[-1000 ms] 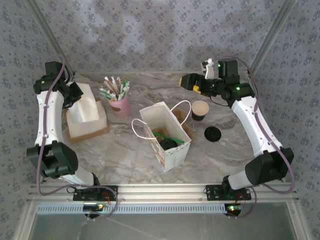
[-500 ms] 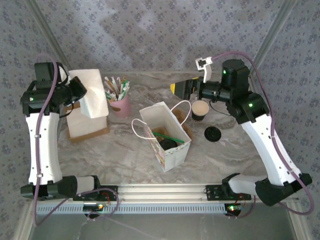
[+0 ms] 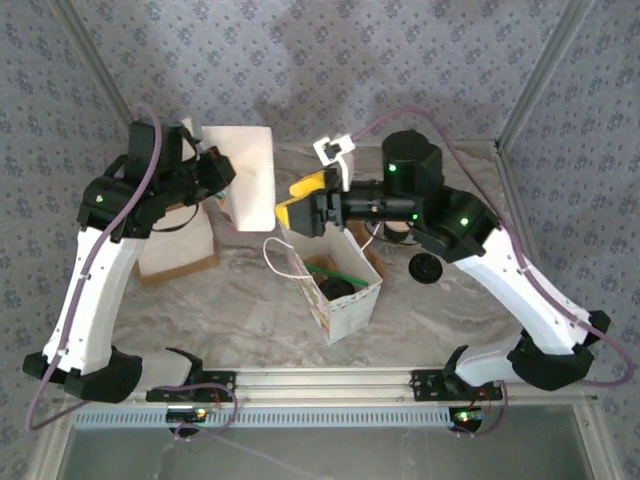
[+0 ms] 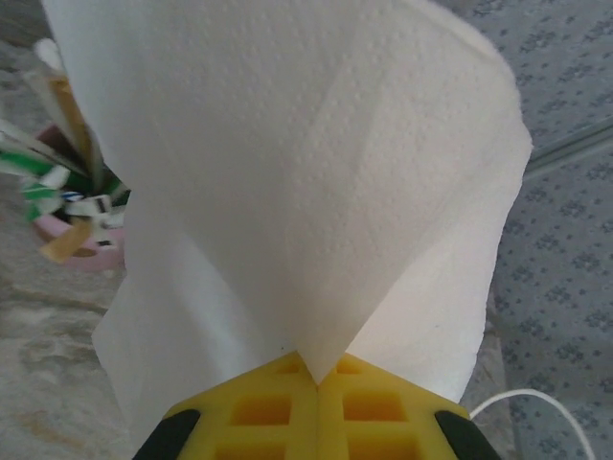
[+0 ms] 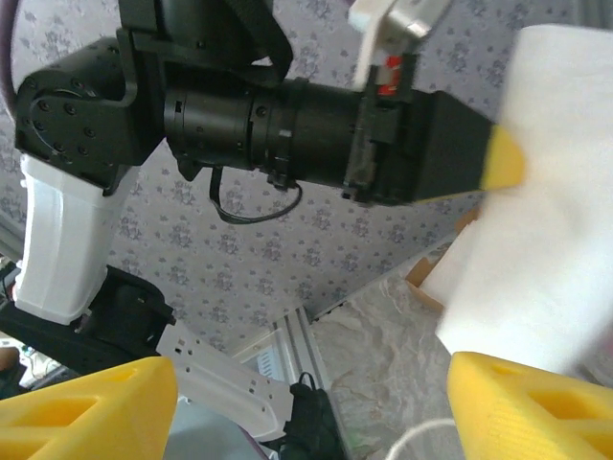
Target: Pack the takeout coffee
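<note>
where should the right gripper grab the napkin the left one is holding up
Probably the free edge of the napkin, the one facing the right gripper, away from the point the left gripper pinches. Come in from the right arm's side with the open jaws straddling the sheet: it is thin, limp, spread flat from that pinch, so only an edge gives something to close on.
</note>
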Controlling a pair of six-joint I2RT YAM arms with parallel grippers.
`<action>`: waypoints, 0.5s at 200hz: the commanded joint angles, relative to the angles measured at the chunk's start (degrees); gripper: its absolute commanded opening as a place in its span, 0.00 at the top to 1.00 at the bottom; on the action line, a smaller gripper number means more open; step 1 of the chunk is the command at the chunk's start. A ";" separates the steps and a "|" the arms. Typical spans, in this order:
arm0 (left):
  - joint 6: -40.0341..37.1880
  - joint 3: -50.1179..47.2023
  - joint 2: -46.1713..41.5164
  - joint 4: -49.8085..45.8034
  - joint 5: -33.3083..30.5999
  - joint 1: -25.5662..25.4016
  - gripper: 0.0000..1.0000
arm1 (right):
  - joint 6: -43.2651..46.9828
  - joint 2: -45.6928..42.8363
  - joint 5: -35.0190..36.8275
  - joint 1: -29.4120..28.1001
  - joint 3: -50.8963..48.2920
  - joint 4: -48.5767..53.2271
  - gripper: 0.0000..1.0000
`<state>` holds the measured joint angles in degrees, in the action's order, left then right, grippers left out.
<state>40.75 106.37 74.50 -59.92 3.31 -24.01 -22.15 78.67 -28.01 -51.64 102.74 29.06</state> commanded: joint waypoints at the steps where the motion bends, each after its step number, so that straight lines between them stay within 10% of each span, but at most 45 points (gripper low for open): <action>1: 2.90 0.73 0.31 4.02 -2.08 -2.27 1.00 | 3.05 2.82 5.67 -2.34 3.01 -0.22 0.24; 100: 9.04 -5.37 -6.08 12.95 4.46 -4.44 1.00 | 6.67 13.67 21.77 -3.22 8.07 3.02 0.26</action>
<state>47.48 102.06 71.20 -51.94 4.69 -28.14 -17.39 91.33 -11.31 -54.70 107.59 31.29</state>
